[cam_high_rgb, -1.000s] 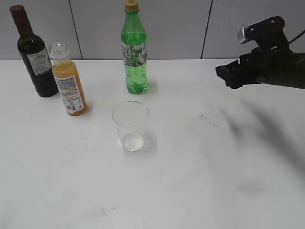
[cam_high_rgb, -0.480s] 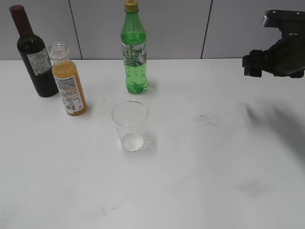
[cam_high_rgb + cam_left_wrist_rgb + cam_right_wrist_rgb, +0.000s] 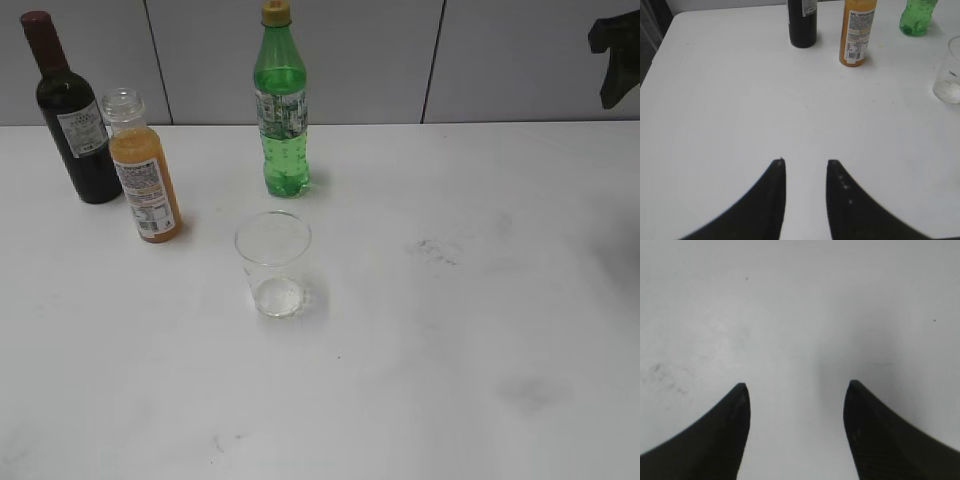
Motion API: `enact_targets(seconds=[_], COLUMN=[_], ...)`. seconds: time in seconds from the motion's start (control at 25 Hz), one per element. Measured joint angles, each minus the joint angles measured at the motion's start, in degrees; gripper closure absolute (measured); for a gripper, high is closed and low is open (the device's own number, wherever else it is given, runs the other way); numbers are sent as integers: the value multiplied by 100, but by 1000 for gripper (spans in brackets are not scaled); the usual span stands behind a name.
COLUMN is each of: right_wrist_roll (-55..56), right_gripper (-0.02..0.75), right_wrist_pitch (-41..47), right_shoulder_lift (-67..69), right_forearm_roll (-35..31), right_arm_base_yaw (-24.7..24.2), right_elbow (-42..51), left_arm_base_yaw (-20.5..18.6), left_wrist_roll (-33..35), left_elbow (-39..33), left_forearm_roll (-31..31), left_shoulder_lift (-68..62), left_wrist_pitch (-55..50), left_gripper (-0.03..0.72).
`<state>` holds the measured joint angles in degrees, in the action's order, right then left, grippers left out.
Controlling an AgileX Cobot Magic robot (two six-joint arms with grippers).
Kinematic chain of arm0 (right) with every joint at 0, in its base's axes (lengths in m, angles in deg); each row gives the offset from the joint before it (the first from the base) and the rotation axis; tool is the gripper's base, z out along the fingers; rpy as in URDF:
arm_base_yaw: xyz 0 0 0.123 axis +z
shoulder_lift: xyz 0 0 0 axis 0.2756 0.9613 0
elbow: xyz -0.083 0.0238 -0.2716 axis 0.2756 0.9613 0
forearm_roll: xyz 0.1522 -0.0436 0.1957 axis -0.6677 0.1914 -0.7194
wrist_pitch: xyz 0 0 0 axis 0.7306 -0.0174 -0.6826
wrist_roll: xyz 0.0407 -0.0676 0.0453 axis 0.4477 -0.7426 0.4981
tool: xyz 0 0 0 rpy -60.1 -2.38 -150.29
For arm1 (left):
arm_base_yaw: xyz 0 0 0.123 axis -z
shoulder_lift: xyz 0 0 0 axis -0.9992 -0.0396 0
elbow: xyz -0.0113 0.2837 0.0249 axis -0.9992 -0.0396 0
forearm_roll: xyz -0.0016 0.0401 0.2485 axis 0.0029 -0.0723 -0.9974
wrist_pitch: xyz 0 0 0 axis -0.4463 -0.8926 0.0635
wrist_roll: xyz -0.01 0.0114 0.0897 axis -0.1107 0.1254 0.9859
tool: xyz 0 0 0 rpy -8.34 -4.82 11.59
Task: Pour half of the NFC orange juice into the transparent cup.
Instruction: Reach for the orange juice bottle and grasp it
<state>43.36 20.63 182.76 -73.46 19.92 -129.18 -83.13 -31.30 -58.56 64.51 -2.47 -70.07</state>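
The NFC orange juice stands uncapped at the left of the table, next to a dark wine bottle; it also shows in the left wrist view. The transparent cup stands empty in the middle, and its edge shows at the right of the left wrist view. My left gripper is open and empty over bare table, well short of the bottles. My right gripper is open and empty over bare table; only a dark part of that arm shows at the top right of the exterior view.
A dark wine bottle stands at the back left. A green soda bottle with a yellow cap stands behind the cup. The white table meets a grey panelled wall at the back.
My right arm has pulled back to the right and upward, almost out of the exterior view. The bottles and the cup have not moved.
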Motion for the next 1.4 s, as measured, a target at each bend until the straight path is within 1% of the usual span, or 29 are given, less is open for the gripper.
enact_targets(seconds=[0.08, 0.12, 0.2, 0.36, 0.44, 0.52, 0.72, 0.8, 0.88, 1.04, 1.4], right_wrist_roll=[-254, -313, -388, -451, -511, -607, -632, -625, -615, -464, -331], right_gripper=[294, 300, 305, 305, 307, 302, 204, 181, 172, 167, 167], right_wrist_pitch=[394, 498, 690, 699, 565, 222, -903, -1072, -1095, -1095, -759], right_shoulder_lift=[-79, -157, -401, -1100, -1587, -2125, -3825, -4440, -5056, -6071, -8365], right_forearm_roll=[-378, -460, -530, -590, -590, -590, -647, -690, -696, -702, -703], right_arm_base_yaw=[-83, -98, -110, -110, -110, -110, -110, -110, -110, -110, -110], right_elbow=[-147, -161, -155, 146, 544, 1087, 2871, 3461, 4017, 4844, 5935], left_arm_base_yaw=[0, 0, 0, 0, 0, 0, 0, 0, 0, 0, 0], left_wrist_roll=[0, 0, 0, 0, 0, 0, 0, 0, 0, 0, 0], left_elbow=[0, 0, 0, 0, 0, 0, 0, 0, 0, 0, 0], left_forearm_roll=[0, 0, 0, 0, 0, 0, 0, 0, 0, 0, 0], left_shoulder_lift=[0, 0, 0, 0, 0, 0, 0, 0, 0, 0, 0], left_wrist_pitch=[0, 0, 0, 0, 0, 0, 0, 0, 0, 0, 0], left_gripper=[460, 460, 460, 460, 460, 460, 460, 460, 460, 460, 460])
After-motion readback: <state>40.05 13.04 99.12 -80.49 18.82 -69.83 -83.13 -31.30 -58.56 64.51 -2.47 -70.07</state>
